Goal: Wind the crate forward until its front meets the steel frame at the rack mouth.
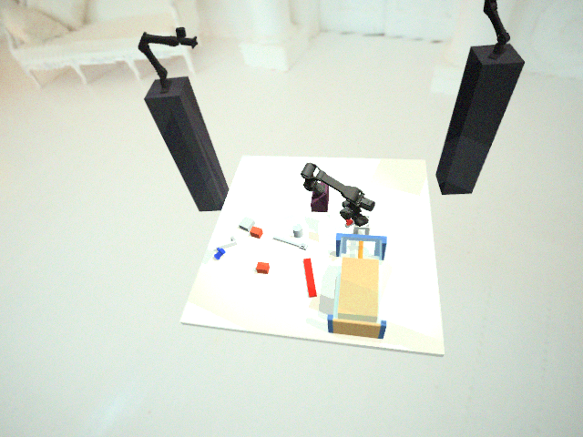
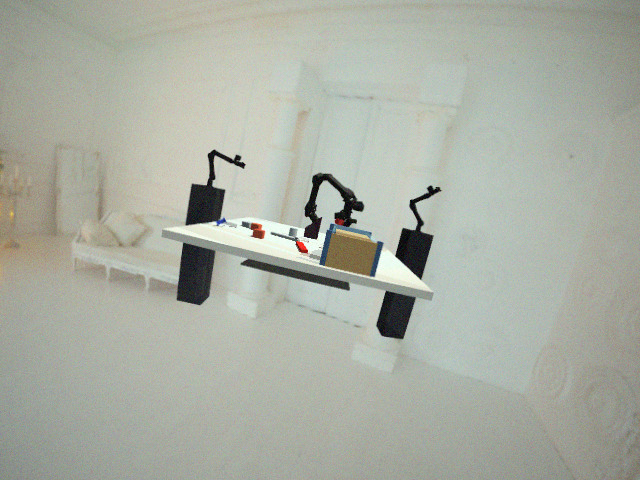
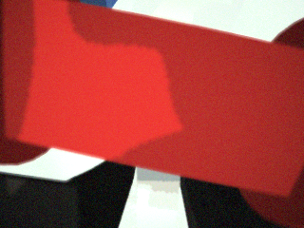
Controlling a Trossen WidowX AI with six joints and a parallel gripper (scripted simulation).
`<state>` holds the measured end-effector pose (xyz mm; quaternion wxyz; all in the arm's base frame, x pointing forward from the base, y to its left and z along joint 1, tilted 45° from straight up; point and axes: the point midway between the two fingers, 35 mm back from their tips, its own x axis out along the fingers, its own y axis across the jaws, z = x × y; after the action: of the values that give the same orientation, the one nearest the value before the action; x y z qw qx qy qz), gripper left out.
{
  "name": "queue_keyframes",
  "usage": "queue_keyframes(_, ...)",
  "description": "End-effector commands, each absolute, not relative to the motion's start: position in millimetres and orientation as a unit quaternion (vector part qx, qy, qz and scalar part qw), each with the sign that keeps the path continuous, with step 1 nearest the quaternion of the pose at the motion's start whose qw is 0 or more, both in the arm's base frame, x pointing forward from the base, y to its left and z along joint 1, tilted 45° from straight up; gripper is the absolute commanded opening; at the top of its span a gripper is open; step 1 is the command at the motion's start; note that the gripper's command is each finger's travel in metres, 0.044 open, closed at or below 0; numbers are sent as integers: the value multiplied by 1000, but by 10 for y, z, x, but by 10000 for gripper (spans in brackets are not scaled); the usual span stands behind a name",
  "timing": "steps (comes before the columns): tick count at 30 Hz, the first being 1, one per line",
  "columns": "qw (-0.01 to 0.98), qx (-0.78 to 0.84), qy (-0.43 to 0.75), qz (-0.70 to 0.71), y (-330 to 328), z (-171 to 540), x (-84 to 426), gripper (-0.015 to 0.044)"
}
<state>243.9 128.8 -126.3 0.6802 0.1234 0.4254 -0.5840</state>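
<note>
Over the winch [image 1: 362,228], by the blue frame [image 1: 362,238], the gripper [image 1: 349,222] [image 2: 341,222] pinches the red handle [image 1: 349,222] [image 2: 339,221] [image 3: 142,95]; the crate [image 1: 358,287] [image 2: 351,251] sits well apart from it.

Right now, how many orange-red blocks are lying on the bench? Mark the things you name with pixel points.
2: one orange-red block [image 1: 256,232] [image 2: 256,226] beside a grey block [image 1: 246,223], another [image 1: 262,268] [image 2: 258,234] nearer the long red bar [image 1: 310,277] [image 2: 301,246].

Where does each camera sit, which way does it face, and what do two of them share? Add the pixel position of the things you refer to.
Top: high above the bench [image 1: 400,300], facing steeply down; shows the whole arm [image 1: 332,182] and gripper [image 1: 353,217].
Exterior: off the bench's crate end, looking low across it; shows the arm [image 2: 336,182].
Wrist: on the arm near the gripper, facing past its dark fingers at a held red part [image 3: 119,95].
Top and exterior share arm and bench.
</note>
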Motion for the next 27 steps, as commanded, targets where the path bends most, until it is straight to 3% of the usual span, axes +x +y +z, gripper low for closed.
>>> queue_keyframes(1,682,122,426,-582,1282,-1271,2442,0)
queue_keyframes(27,682,121,426,-582,1245,-1309,2438,0)
